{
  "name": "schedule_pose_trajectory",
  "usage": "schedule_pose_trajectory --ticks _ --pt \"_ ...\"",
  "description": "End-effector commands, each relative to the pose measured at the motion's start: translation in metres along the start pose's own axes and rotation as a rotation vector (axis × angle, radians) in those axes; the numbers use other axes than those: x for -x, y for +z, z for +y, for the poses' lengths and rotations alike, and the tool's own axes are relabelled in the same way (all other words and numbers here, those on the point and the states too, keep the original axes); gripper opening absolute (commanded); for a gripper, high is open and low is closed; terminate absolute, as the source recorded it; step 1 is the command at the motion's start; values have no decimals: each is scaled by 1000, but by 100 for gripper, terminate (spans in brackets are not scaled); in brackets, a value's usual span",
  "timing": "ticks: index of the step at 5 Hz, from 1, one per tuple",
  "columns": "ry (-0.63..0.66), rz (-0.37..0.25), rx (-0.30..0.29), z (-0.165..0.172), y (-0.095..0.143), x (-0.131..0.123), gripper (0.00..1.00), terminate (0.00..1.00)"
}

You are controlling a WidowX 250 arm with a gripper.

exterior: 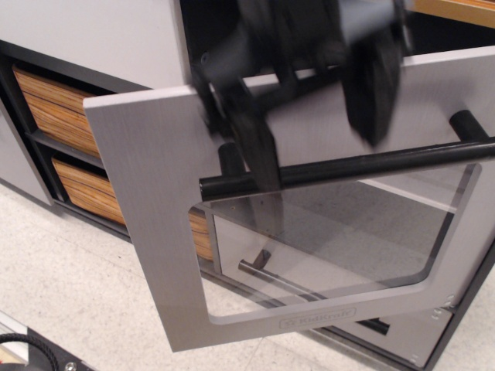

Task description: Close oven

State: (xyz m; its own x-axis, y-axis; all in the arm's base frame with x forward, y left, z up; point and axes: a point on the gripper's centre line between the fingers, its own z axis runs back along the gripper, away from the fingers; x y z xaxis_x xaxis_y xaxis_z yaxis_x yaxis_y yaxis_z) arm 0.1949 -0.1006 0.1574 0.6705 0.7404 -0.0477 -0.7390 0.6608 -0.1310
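Observation:
The oven's silver-grey door stands upright, hinged at its right side and partly open, with its left edge out from the cabinet. Its thick black bar handle runs across above the clear window. The dark cabinet shows behind the door. The white ribbed tray is hidden behind the door. My gripper is blurred by motion and hangs in front of the door's upper part. Its fingers are spread wide, the left finger crossing the handle, the right finger above it. It holds nothing.
Two wood-grain drawers sit left of the oven under a white panel. A low silver drawer with a thin black handle shows through the window. Speckled floor lies in front; a black cable is at the bottom left.

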Motion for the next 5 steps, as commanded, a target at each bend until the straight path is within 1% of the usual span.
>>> schedule_pose_trajectory --ticks 1,2,3,5 --pt "-80 -51 -1 -17 -51 13 100 0" --pt "-43 -93 -7 -23 -56 -2 100 0" --pt "-1 -138 21 -28 -49 -18 100 0" --pt "20 -221 55 -27 -43 -46 100 0"
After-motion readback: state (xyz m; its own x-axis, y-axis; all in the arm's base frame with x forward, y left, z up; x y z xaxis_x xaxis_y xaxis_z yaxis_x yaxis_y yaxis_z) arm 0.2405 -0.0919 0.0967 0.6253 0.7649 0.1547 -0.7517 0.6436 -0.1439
